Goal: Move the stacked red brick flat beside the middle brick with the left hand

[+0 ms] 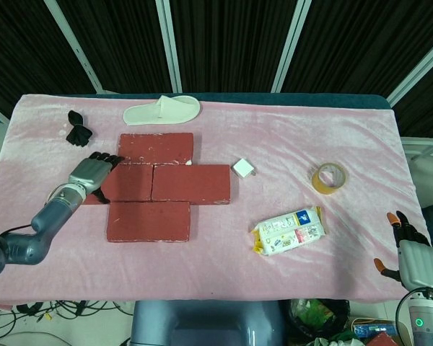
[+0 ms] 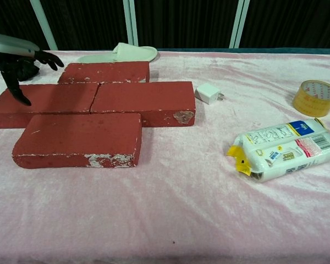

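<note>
A white fabric slipper (image 1: 162,110) lies at the far edge of the pink-cloth surface (image 1: 289,281), a black crumpled glove (image 1: 78,128) to its left. A small white charger (image 1: 244,168), a yellow tape roll (image 1: 328,178) and a white snack packet (image 1: 288,230) lie rightward.
</note>
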### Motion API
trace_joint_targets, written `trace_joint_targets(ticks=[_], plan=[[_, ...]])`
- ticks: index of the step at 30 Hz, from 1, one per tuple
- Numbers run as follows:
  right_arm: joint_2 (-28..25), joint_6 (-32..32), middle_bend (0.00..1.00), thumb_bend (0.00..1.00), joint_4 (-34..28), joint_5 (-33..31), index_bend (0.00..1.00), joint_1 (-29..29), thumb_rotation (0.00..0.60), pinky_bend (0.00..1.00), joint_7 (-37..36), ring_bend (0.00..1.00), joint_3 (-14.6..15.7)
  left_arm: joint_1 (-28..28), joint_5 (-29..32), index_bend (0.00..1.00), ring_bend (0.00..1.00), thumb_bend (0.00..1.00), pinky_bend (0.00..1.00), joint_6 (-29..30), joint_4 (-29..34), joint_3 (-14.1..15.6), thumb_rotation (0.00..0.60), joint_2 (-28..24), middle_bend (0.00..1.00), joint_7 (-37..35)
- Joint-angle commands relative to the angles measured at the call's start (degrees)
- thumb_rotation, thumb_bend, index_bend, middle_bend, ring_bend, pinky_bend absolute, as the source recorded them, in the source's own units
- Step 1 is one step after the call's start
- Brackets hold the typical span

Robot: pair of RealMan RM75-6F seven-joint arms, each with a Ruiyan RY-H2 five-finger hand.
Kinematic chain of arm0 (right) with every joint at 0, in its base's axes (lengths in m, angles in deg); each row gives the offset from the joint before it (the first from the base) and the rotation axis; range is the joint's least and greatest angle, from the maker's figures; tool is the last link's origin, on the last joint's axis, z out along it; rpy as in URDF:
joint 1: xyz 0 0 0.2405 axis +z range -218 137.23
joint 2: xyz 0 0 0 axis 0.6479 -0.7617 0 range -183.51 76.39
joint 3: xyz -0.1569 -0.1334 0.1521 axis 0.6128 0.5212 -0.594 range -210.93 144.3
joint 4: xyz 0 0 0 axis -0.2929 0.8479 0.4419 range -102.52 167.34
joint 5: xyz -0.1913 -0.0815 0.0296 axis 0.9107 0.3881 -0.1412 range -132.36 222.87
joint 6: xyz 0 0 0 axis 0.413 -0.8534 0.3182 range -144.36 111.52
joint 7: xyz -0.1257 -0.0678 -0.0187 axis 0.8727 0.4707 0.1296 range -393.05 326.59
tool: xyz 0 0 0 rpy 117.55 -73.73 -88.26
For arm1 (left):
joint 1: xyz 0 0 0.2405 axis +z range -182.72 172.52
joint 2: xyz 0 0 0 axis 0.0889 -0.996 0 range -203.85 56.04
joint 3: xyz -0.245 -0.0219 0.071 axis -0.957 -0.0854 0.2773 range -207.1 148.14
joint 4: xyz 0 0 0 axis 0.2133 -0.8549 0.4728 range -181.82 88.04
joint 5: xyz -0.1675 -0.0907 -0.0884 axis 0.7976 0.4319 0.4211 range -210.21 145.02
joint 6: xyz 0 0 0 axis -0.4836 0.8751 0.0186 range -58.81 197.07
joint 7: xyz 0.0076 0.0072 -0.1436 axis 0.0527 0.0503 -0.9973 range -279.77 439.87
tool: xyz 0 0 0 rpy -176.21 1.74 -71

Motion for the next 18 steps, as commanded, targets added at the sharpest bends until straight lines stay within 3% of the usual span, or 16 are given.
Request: trace_joint_targets(ticks=[1, 5, 9, 14, 18], plan=[[0.06, -0.06, 0.01, 0.16, 0.02, -0.04, 0.08, 0.01, 0.6, 0.2, 0.04, 0.13, -0.05, 4.87, -8.31, 0.0, 0.0, 0.0, 0.0, 10.09, 7.65, -1.5, 0.6, -5.53, 0.07, -2.6], [0.23, -0.1, 0.01, 0.16, 0.05, 0.01, 0.08, 0.07, 0.6, 0.2, 0.51, 0.13, 0.0, 12.65, -22.08, 0.0, 0.0, 0.0, 0.0, 23.14, 13.12, 0.07, 0.6, -10.34, 0.07, -7.18], [0.41, -0.47, 0.01, 0.16, 0.16, 0.22, 0.08, 0.07, 0.6, 0.2, 1.0, 0.13, -0.03, 21.78, -30.61, 0.0, 0.0, 0.0, 0.0, 36.44, 14.15, 3.13, 0.6, -11.21, 0.07, -9.91], [0.42, -0.56, 0.01, 0.16, 0.36, 0.49, 0.08, 0.09, 0.6, 0.2, 1.24, 0.13, 0.05, 31.49, -35.03, 0.0, 0.0, 0.0, 0.0, 45.15, 12.76, 7.21, 0.6, -9.82, 0.07, -15.1], [0.49, -0.79, 0.01, 0.16, 0.42, 1.05, 0.08, 0.1, 0.6, 0.2, 1.23, 0.13, 0.12, 35.12, -35.88, 0.0, 0.0, 0.0, 0.0, 47.98, 11.22, 8.18, 0.6, -8.66, 0.07, -15.56]])
